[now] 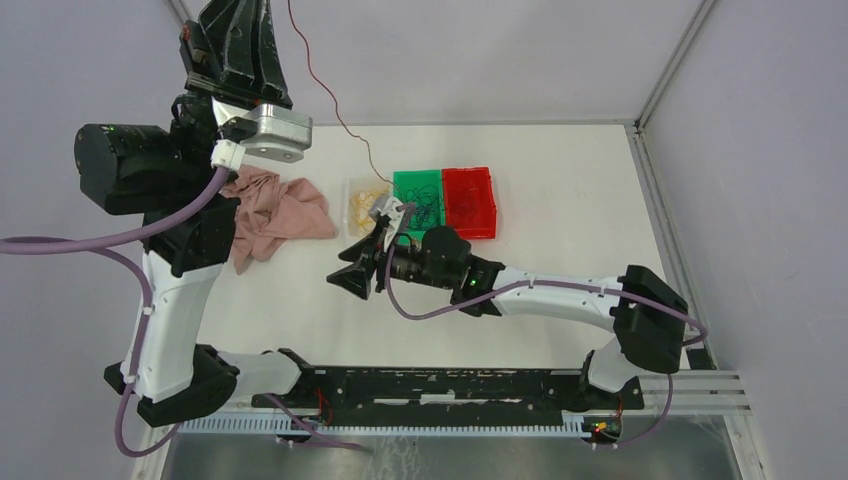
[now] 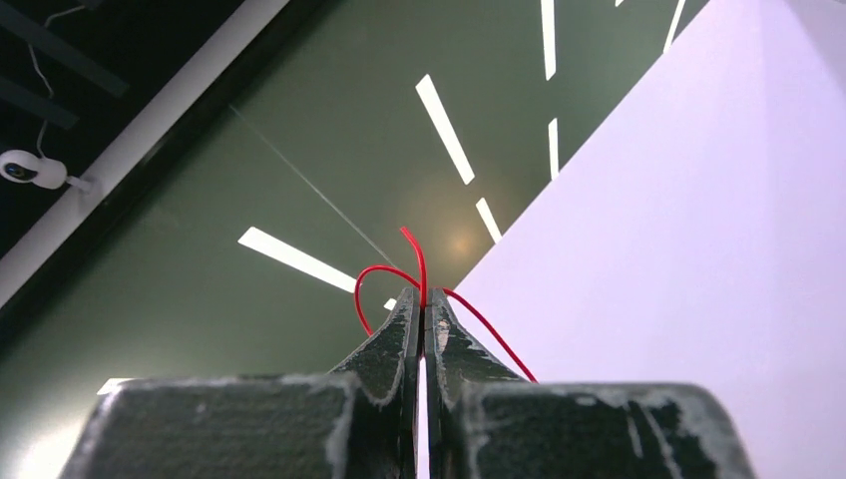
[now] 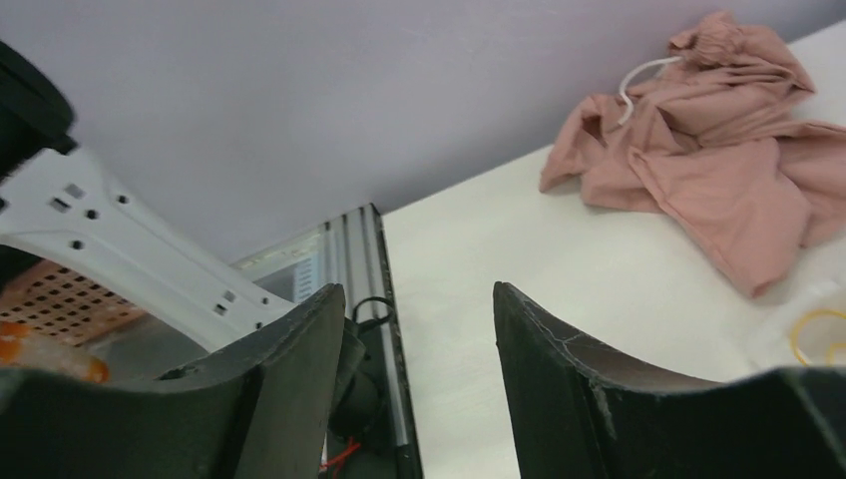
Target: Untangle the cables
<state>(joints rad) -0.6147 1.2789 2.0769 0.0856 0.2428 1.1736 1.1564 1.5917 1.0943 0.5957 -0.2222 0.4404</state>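
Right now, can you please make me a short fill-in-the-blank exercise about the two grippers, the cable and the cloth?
1. The left gripper is shut on a thin ___ cable.
2. The right gripper is ___ and holds nothing.
3. In the top view, the pink cloth lies to the ___ of the green tray.
Missing words: red; open; left.
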